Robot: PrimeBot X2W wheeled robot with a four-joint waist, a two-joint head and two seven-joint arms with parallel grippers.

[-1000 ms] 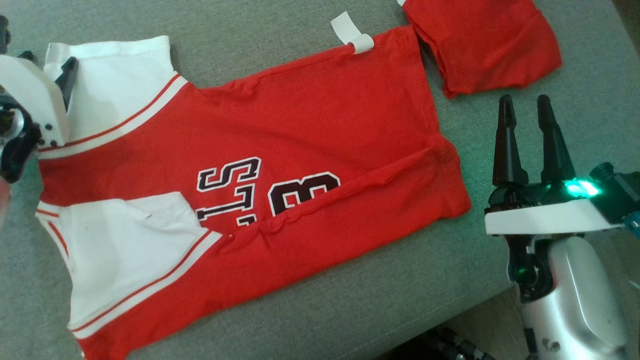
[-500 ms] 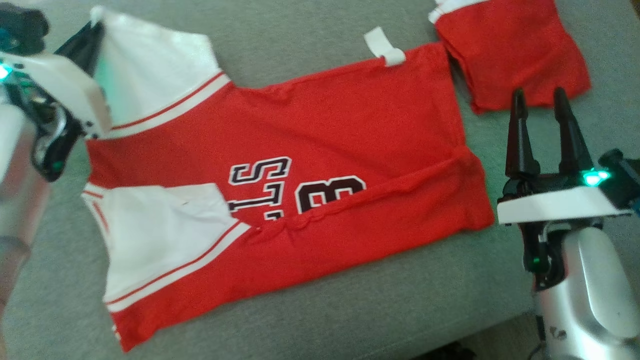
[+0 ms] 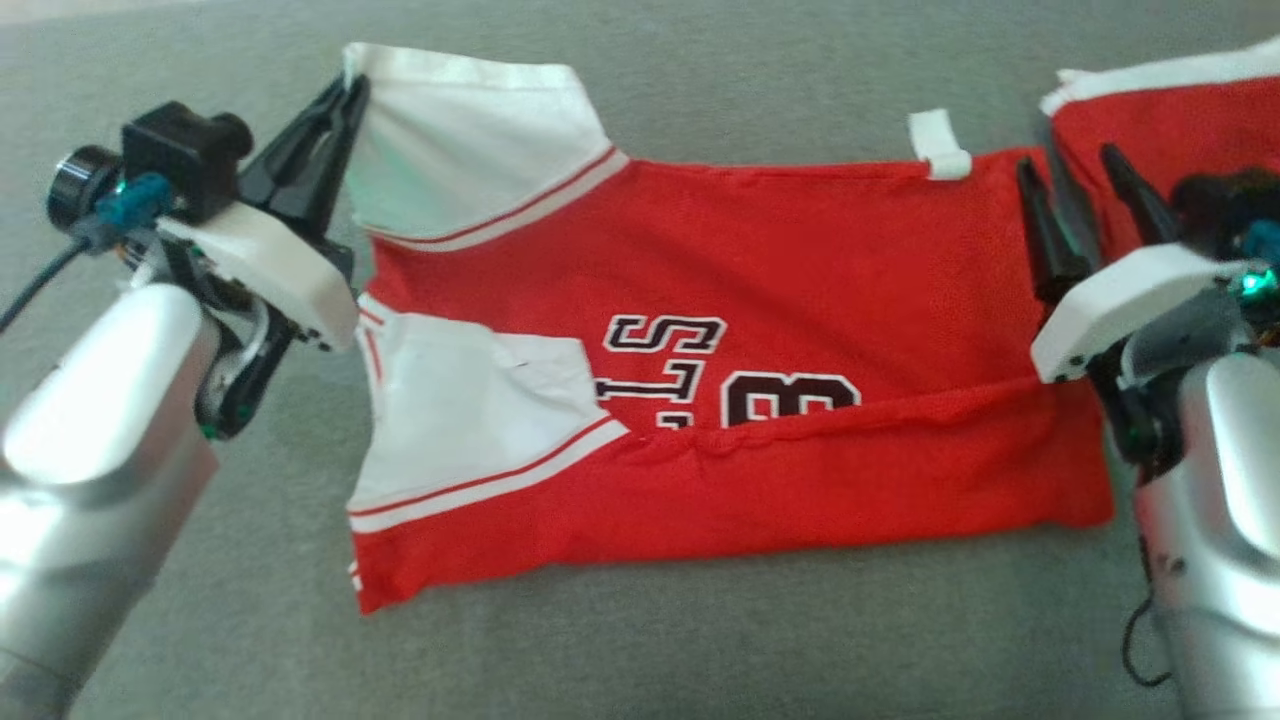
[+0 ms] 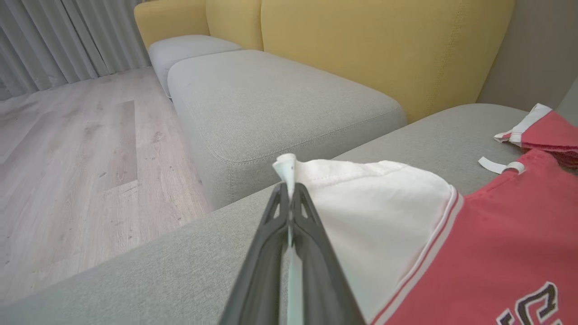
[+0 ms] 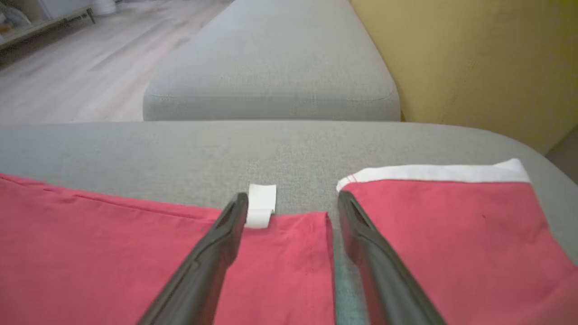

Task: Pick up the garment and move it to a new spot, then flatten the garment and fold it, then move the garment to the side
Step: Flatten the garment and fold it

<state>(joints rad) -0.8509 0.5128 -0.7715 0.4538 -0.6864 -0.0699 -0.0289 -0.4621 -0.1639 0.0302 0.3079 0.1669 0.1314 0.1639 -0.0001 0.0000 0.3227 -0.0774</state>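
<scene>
We are pinching the fingers of our left gripper [image 3: 345, 100] shut on the white sleeve [image 3: 470, 130] edge of the garment [image 3: 760, 260], which is lying spread on the grey cushion [image 3: 700, 640]. Our right gripper [image 3: 1070, 165] is standing wide open and empty at its hem corner, beside another red garment [image 3: 1180, 110]; bare cushion is showing nearer us.

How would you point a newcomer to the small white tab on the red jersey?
On the grey cushion lies a red jersey. Along its far edge, close to the right gripper, a white tab sticks out. It is a narrow folded loop, far smaller than the white sleeves.
</scene>
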